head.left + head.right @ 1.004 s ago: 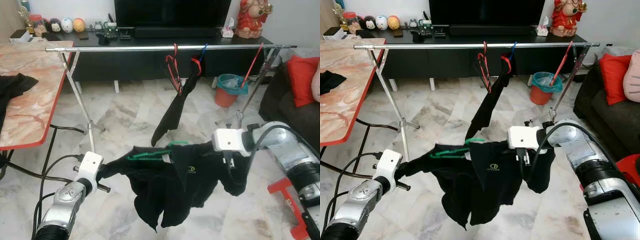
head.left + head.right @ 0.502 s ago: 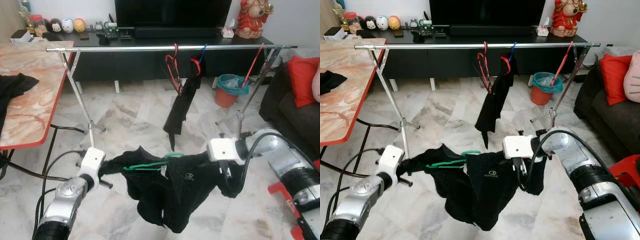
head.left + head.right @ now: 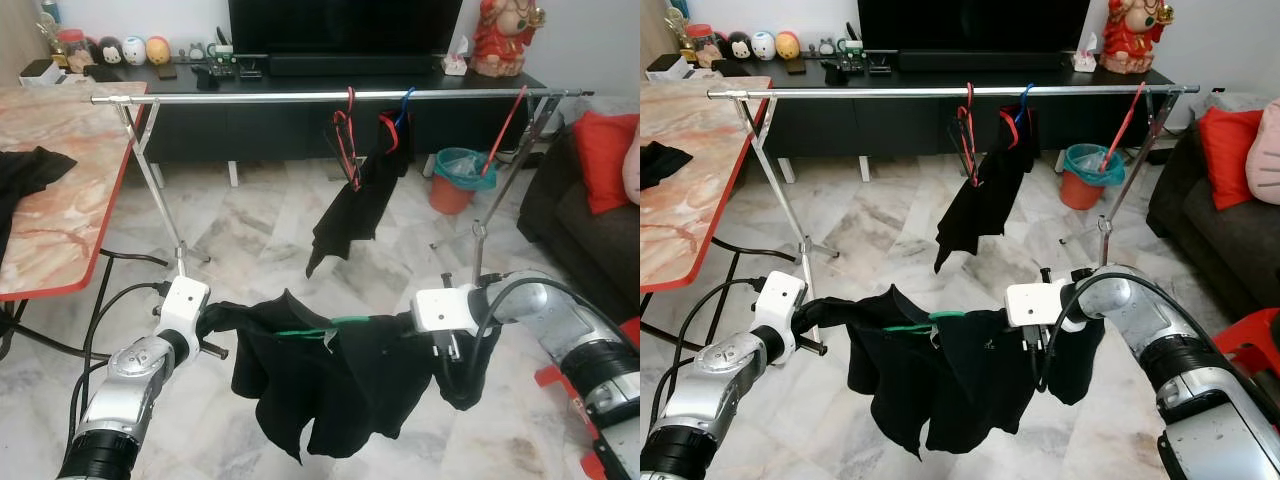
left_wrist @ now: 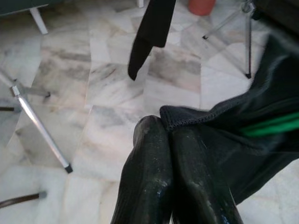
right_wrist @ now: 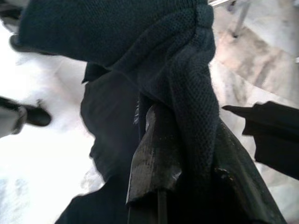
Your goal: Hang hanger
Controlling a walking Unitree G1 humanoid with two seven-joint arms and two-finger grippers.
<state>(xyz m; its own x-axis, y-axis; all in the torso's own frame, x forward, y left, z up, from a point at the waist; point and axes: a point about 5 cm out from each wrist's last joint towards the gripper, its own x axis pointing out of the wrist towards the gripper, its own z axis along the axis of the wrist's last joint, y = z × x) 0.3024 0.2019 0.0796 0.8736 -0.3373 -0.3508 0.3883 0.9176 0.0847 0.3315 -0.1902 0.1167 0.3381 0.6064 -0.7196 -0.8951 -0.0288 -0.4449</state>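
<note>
Grippers, left and right, each pinch the black shirt; green hanger spans between them.

Our left arm is silver and ribbed, ending in a white boxy wrist block with a dark round spot on its face and a small black pin at 3 o'clock. Black cables loop out behind it. Our right arm is bulkier, smooth silver with black joint rings, a white block and a black cable arching over. Our fingers are glossy black.
</note>
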